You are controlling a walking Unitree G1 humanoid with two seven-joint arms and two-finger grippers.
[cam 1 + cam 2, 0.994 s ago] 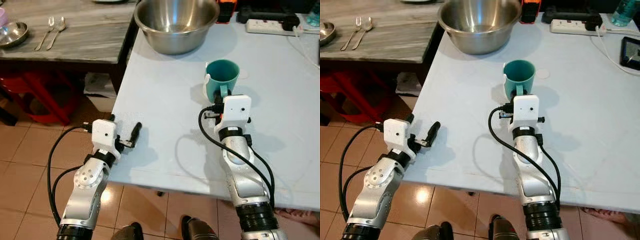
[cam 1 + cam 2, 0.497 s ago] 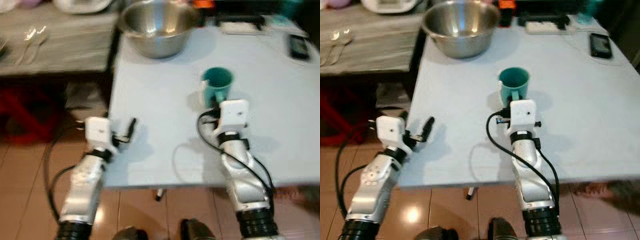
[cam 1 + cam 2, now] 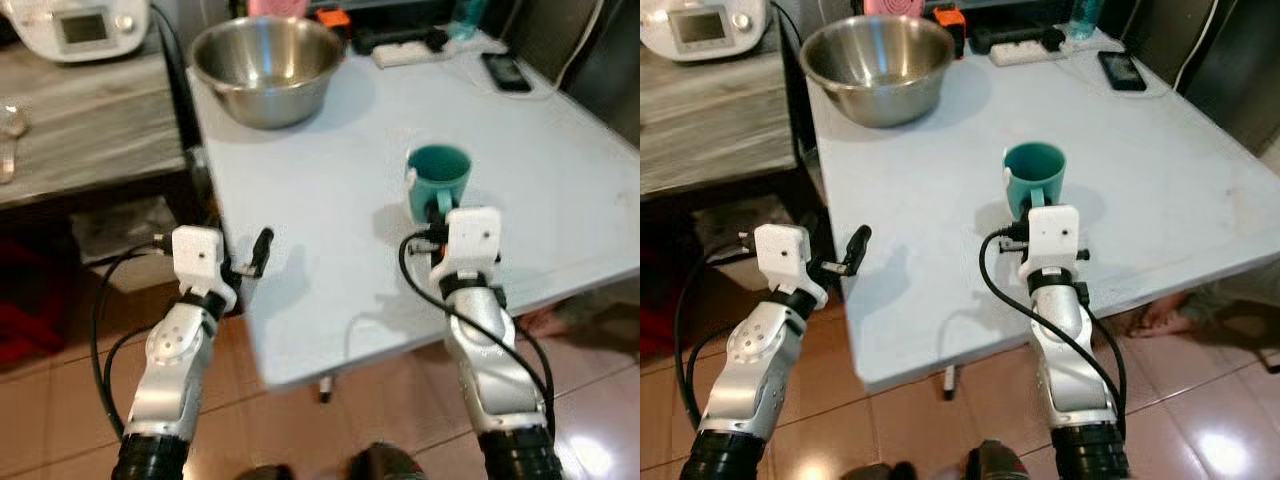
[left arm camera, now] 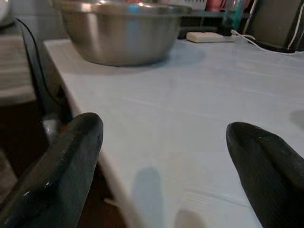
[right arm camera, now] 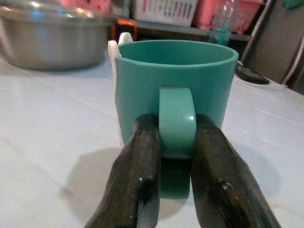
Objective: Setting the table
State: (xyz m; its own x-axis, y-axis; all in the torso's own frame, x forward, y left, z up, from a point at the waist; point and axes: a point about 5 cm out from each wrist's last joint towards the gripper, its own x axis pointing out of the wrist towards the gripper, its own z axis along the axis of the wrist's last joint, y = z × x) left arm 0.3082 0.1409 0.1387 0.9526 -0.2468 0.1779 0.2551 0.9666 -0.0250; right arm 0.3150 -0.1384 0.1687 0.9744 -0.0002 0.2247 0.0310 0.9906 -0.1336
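At the upper left of the head view a white kitchen appliance (image 3: 75, 28) sits on a grey wooden side table (image 3: 90, 120). Below it, at the left, the left end effector (image 3: 262, 248) hovers at the near left edge of the pale blue table (image 3: 330, 190), its 2 black fingers (image 4: 64, 166) spread wide apart with nothing between them. Toward the top, left of centre, a large steel mixing bowl (image 3: 265, 68) stands on the table. Right of centre, the teal mug (image 3: 438, 180) is held upright above the table, and the right end effector (image 5: 173, 142) pinches its handle (image 5: 176, 121) between both fingers. In the upper right lie a white power strip (image 3: 1025, 52) and a phone (image 3: 505, 72).
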